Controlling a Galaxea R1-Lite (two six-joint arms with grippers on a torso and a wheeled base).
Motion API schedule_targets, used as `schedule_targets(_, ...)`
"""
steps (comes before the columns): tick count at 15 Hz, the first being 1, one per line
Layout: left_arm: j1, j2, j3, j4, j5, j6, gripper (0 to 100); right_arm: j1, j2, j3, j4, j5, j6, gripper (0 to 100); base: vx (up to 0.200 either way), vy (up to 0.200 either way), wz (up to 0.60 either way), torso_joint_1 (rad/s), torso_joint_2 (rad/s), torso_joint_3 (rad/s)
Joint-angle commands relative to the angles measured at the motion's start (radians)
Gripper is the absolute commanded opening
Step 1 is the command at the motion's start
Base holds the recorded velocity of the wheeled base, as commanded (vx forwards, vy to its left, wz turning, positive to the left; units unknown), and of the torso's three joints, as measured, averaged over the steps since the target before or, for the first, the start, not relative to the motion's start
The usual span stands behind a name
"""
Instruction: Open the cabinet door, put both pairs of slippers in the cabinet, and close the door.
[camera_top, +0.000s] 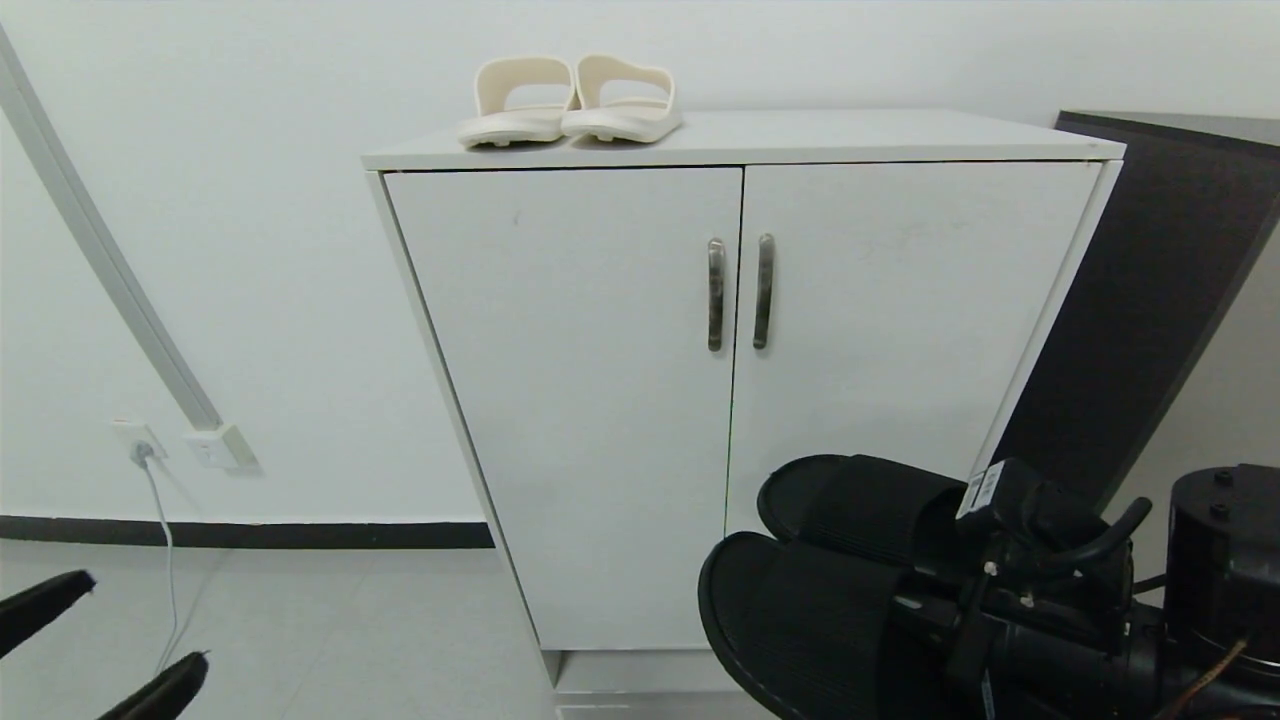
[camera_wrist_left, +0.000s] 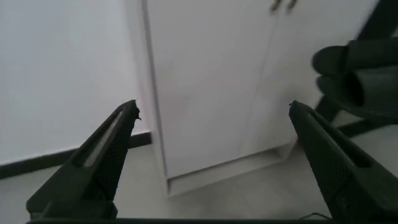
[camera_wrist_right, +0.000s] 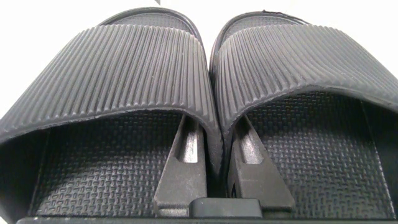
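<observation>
**Cabinet door (camera_top: 580, 400) is waiting on the free left gripper**

Both doors of the white cabinet (camera_top: 900, 135) are sitting flush and closed, with the two metal handles standing side by side at the middle seam. The cream slippers (camera_top: 570, 100) are resting as a pair on the cabinet top, toward its left end. The black slippers (camera_top: 840, 570) are hanging low in front of the right-hand door (camera_top: 900, 330), near it but apart from it. The right gripper (camera_wrist_right: 219, 168) is clamping them. Its fingers (camera_wrist_right: 186, 168) are reaching in under the straps, one in each slipper, and pinching the two inner side walls together. The left gripper (camera_top: 140, 620) is hovering low and well to the left of the cabinet, jaws spread wide and holding nothing.

The step in hand is looking like the opening, and the left gripper is seemingly the one to do it, the right being occupied. Doing it well is probably meaning rising to the left-hand handle (camera_top: 716, 295) and closing across the bar at mid-height. That way the fingers are not catching the neighbouring handle (camera_top: 764, 291) just beside it. The pull is best following the door's arc rather than running straight back, or the grip is likely slipping off the smooth bar. The right arm is better holding the black pair back from the swing, since a pinch on soft walls is liable to give if bumped.
</observation>
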Motion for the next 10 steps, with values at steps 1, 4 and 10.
schedule_targets(1,-0.033,0.253,-0.024,-0.143,-0.098,0.001,100,0.000,-0.001,-0.005,0.000,0.001,0.006,0,0.000,0.000,0.00,0.000,0.00,0.000)
schedule_targets(4,-0.148,0.378,-0.095,-0.269,-0.107,-0.005,100,-0.004,0.005,-0.004,0.000,0.001,0.006,0,0.000,0.000,0.00,0.000,0.00,0.000)
schedule_targets(10,-0.324,0.655,-0.357,-0.284,-0.099,-0.018,100,-0.032,0.035,-0.039,0.000,-0.001,0.062,0,0.000,0.000,0.00,0.000,0.00,0.000)
